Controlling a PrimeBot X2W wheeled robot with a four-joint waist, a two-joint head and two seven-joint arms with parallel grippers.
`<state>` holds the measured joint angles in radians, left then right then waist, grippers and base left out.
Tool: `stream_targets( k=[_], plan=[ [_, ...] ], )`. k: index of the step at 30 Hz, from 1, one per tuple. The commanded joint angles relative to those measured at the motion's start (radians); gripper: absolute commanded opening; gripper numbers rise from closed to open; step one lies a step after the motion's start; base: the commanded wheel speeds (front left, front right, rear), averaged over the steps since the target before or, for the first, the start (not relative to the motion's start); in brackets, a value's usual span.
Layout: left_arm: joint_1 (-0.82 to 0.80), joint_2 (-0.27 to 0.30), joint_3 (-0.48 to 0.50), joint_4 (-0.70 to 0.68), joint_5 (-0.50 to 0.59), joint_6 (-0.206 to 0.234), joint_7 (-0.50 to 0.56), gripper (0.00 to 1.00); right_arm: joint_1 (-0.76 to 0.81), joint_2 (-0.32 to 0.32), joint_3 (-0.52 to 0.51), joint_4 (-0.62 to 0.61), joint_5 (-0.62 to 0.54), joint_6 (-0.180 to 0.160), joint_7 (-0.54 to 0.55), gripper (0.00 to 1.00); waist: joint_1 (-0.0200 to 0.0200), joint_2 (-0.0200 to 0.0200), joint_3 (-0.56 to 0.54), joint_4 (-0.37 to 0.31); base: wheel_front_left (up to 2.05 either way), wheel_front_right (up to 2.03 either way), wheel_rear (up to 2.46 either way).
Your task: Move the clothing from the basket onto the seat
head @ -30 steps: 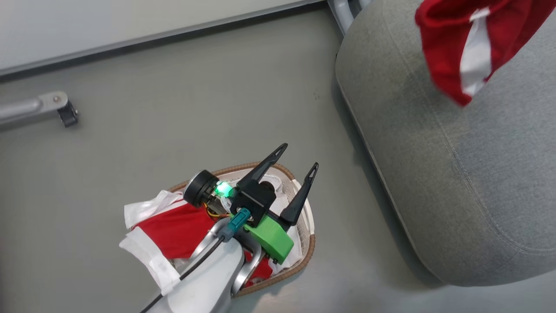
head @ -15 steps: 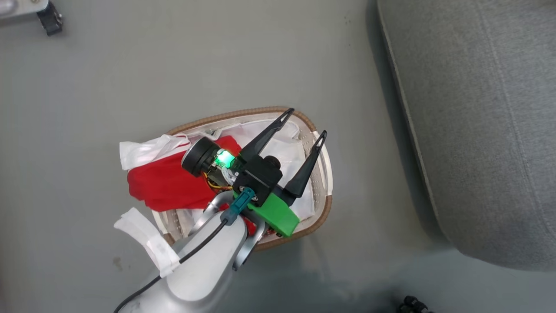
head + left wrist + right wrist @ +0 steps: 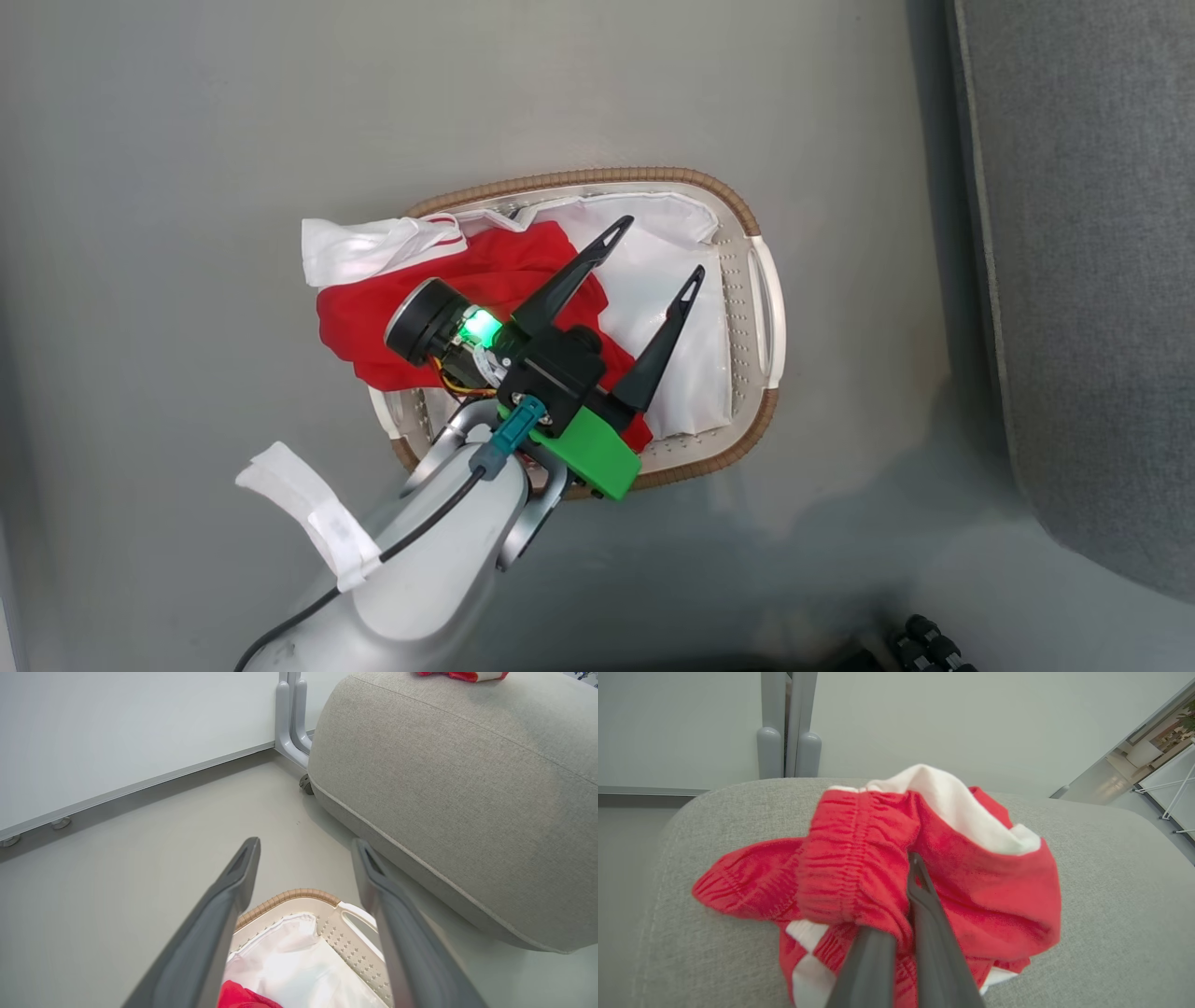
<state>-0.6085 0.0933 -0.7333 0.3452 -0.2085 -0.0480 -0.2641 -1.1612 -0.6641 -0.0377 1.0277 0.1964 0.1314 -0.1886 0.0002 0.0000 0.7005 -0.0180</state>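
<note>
**One Piece on the Seat, One Left in the Basket**

The big grey seat (image 3: 1083, 280) stands just beside the basket (image 3: 579, 175), on the robot's right of it. That looks close enough for each load to need only a short swing across. The basket sits on the floor (image 3: 187, 187), and its white liner (image 3: 672, 327) lies bare on the side nearer the seat. A red garment (image 3: 411, 317) is draped over the basket's rim on the side away from the seat, white trim spilling outside, so the job looks about half done.

Well apart from the basket, up on top of the seat, a red-and-white garment (image 3: 971, 891) is bunched. The right hand (image 3: 903, 905) is clamped tight on its gathered band, presumably there to lay the piece down, with the release yet to come.

Directly over the basket hangs the left hand (image 3: 661, 247). Its fingers are spread fully wide and hold nothing. They point mostly outward across the floor, not down at the cloth.
</note>
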Motion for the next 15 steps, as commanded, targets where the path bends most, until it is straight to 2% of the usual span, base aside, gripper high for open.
stream_targets(
  k=[1, 6, 15],
  plan=[
    [-0.018, 0.010, 0.008, 0.000, 0.005, 0.000, -0.001, 1.00, 0.006, 0.013, -0.007, 0.014, -0.014, -0.001, -0.013, 1.00, -0.0002, 0.0000, 0.003, 0.003, 0.00, 0.00, 0.00],
    [-0.018, 0.010, 0.019, -0.006, 0.008, 0.005, -0.001, 1.00, -0.001, 0.064, -0.044, 0.052, -0.050, -0.001, -0.055, 1.00, -0.0002, 0.0000, -0.022, -0.019, 0.00, 0.00, 0.00],
    [0.030, 0.014, 0.062, 0.000, -0.011, 0.012, -0.001, 1.00, 0.118, 0.137, 0.015, -0.001, -0.055, -0.001, -0.076, 1.00, -0.0002, 0.0000, -0.147, -0.061, 0.00, 0.00, 0.00]
  ],
)
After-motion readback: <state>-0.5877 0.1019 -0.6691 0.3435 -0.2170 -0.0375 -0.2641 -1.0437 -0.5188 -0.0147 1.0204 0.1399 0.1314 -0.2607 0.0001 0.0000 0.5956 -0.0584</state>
